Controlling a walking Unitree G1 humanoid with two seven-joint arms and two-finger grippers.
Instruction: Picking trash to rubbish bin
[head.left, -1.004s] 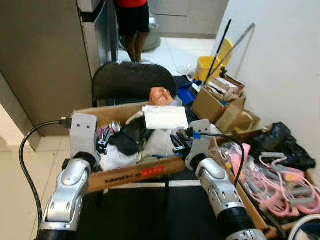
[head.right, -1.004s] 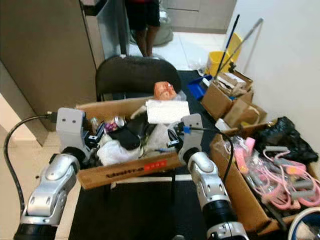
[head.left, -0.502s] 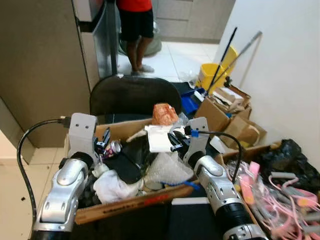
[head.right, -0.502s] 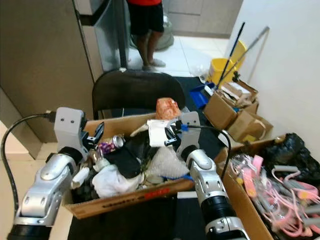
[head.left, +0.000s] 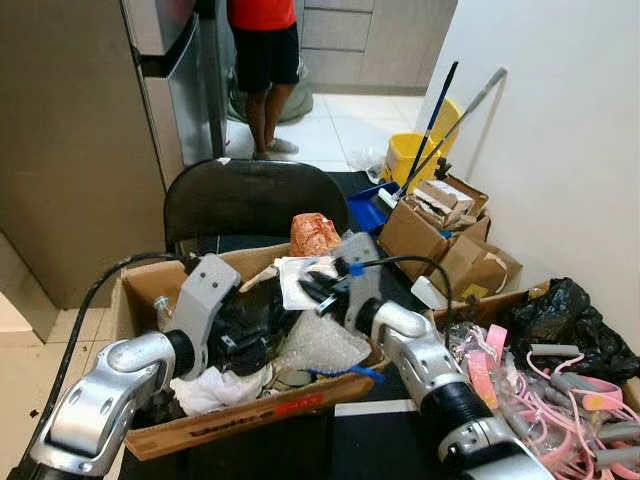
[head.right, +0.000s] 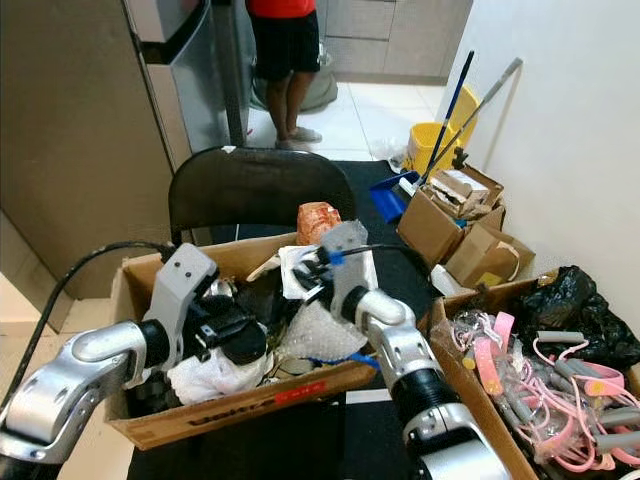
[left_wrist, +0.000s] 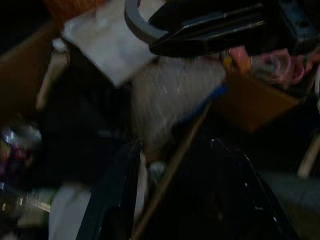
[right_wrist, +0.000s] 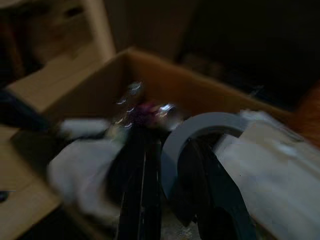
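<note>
Pale floor tiles are running from the dark mat under the robot back to grey cabinets. Nearest the camera, a cardboard box (head.left: 240, 420) full of trash is sitting on a black chair (head.left: 250, 200), its front wall facing the robot. The left gripper (head.left: 238, 345) is reaching into the box from the left side, over a black bag (head.right: 245, 335) and a white crumpled bag (head.right: 205, 378); in the left wrist view its fingers (left_wrist: 112, 200) are standing apart with nothing between them. The right gripper (head.left: 312, 295) is reaching in from the right side, hovering over a sheet of bubble wrap (head.left: 322, 348) and just beside a white paper (head.left: 292, 278); in the right wrist view its fingers (right_wrist: 140, 185) are lying close together, though blur is making it impossible to tell if they are gripping anything. An orange wrapper (head.left: 313, 233) is resting at the back edge of the box.

To the right, a second carton (head.right: 470, 390) is holding pink straps (head.left: 545, 375), with a black plastic bag (head.left: 565, 320) behind it. Farther back, small cardboard boxes (head.left: 440, 230) are standing against the white wall, then a yellow bucket (head.left: 412, 155) with mop handles (head.left: 455, 110). A grey fridge (head.left: 90, 130) is standing on the left. At the far end, a person (head.left: 264, 60) in black shorts is standing on the tiles
</note>
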